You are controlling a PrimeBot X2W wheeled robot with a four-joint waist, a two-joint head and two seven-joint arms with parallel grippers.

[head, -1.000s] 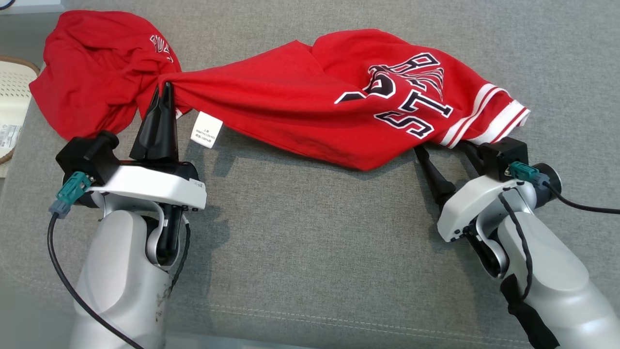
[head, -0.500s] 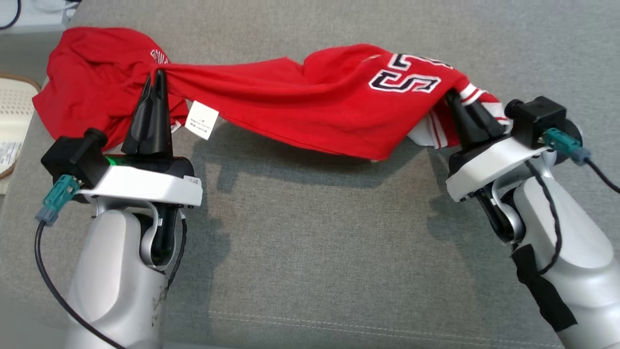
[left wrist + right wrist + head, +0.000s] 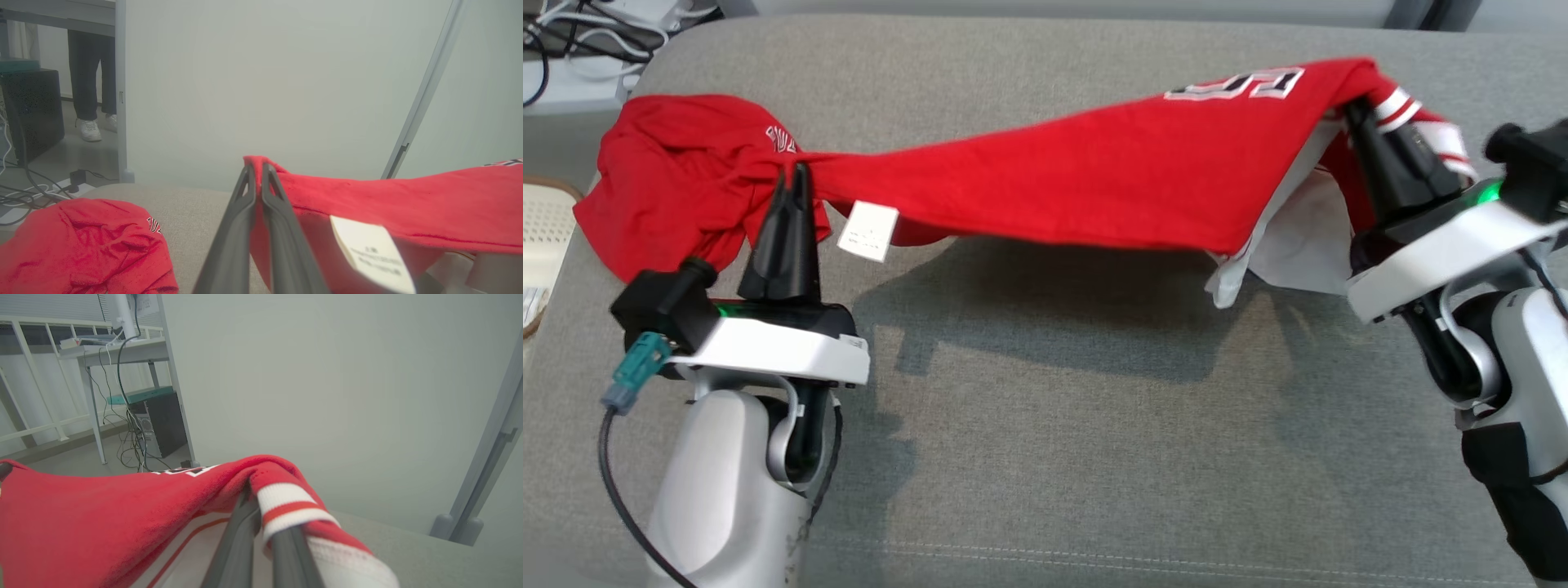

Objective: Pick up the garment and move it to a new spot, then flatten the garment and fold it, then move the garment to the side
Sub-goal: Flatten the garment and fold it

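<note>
left hand [image 3: 793, 173]: fingers together, was clamped on a bunched fold of the red jersey [image 3: 1054, 175] | right hand [image 3: 1357, 110]: was clamped on its white-striped cuff [image 3: 1401, 106] | jersey: hung taut between both hands, above the grey cushion [image 3: 1045, 457]; a separate red garment lay heaped beyond left hand | white label [image 3: 868, 231]: dangled just beside left hand

surface: grey fabric cushion [image 3: 1045, 457] | on it: a separate bunched red garment [image 3: 678, 180]
</note>
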